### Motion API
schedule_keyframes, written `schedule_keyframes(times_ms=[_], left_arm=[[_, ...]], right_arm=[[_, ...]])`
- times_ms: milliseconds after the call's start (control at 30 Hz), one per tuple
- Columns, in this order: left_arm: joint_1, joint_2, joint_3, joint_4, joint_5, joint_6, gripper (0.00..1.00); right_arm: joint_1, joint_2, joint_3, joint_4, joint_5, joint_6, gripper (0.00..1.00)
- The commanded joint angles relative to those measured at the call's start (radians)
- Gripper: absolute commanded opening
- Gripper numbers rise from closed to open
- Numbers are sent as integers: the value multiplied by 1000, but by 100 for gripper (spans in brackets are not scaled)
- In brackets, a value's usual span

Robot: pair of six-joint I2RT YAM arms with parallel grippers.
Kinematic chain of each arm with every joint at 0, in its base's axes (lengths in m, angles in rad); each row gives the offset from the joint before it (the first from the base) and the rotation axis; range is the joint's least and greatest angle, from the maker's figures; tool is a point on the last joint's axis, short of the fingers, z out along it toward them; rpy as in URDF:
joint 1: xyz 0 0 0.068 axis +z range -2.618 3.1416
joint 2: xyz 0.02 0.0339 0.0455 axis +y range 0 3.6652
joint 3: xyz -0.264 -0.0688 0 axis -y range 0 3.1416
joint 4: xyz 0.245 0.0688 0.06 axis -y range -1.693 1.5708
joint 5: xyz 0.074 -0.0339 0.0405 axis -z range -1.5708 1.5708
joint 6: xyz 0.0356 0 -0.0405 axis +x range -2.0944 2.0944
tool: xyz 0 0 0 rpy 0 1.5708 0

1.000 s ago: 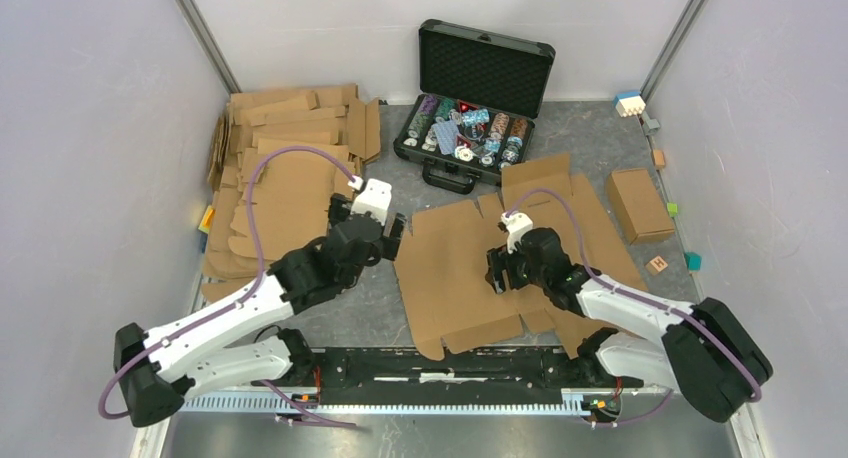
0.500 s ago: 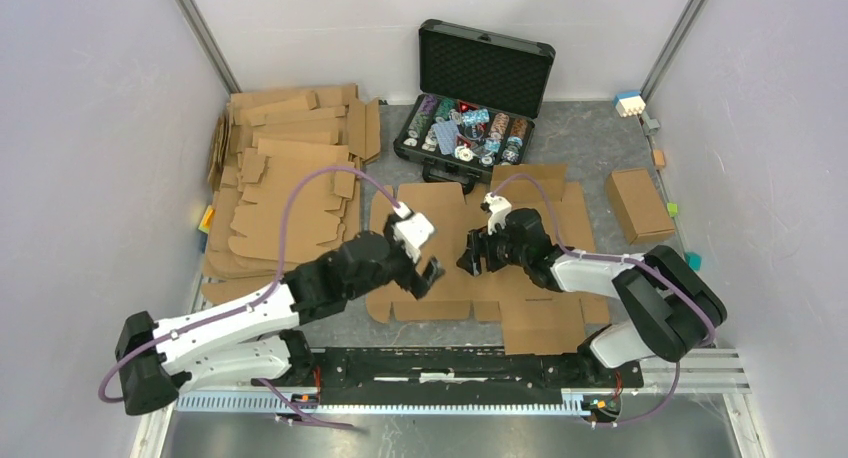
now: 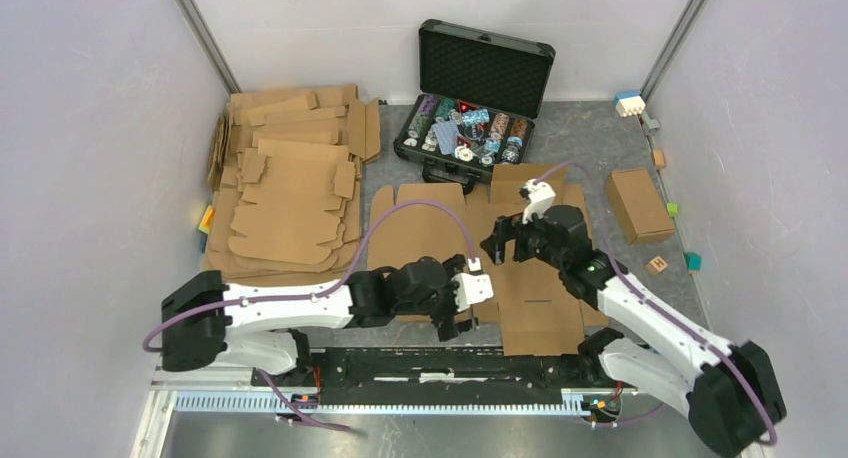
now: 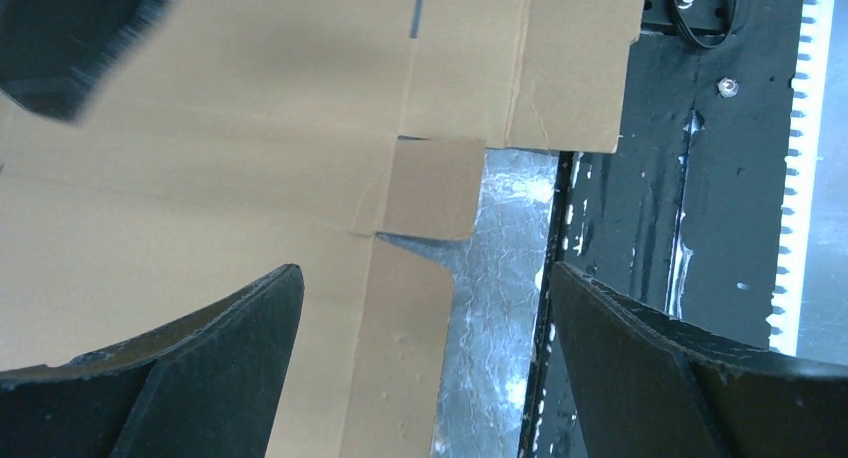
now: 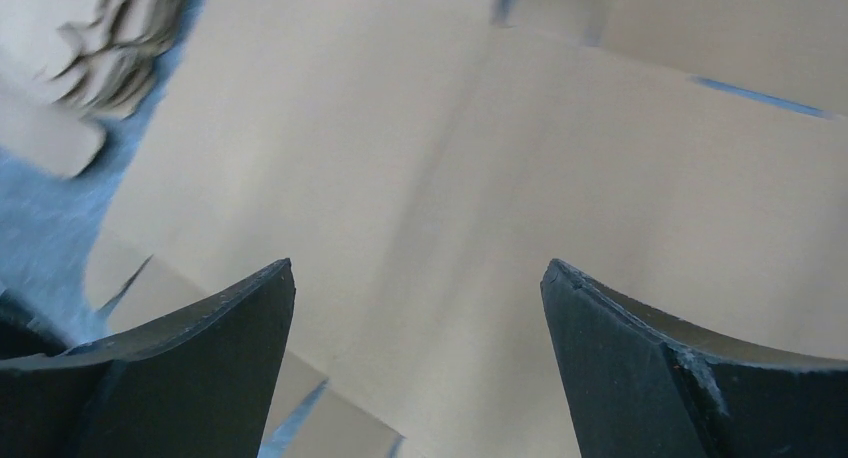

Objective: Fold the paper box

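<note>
The paper box is a flat brown die-cut cardboard sheet lying in the middle of the table, flaps spread. My left gripper is open and empty, low over the sheet's near edge. In the left wrist view one finger is over the cardboard and the other over the black rail. My right gripper is open and empty, hovering above the middle of the sheet. The right wrist view shows only plain cardboard between its fingers.
An open black case of chips stands behind the sheet. A pile of flat cardboard sheets fills the left. A small closed brown box, a wooden cube and coloured blocks sit at the right. The black base rail runs along the near edge.
The sheet has been turned and slid to lie square. My left gripper swung right and toward the near edge. My right gripper rose over the sheet.
</note>
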Motion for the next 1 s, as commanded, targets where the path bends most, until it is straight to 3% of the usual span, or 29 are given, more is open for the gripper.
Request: schedule_keyframes(times_ms=[0,167,367,533,667,833,967], left_arm=[[-20,105,84,55,76,73,100],[-29,226,135,53,126,86,100],[-41,375,241,-28,138,115,97],[-38,465,327,-125,71,140,84],[-30,510,377,-167,61,125,65],[-30,554,443,-251,28,127,59],[-18,530,445,-239,25,112,48]], right_arm=[[-71,-140,1,-216,255,16,98],[-121,-263,3,-402,550,98,98],[-144,-369,16,-476,635,109,98],[-147,-442,11,-477,656,118,98],[-145,-470,10,-480,664,110,98],[-145,-466,0,-477,647,100,98],[-146,-439,-47,-439,604,87,98]])
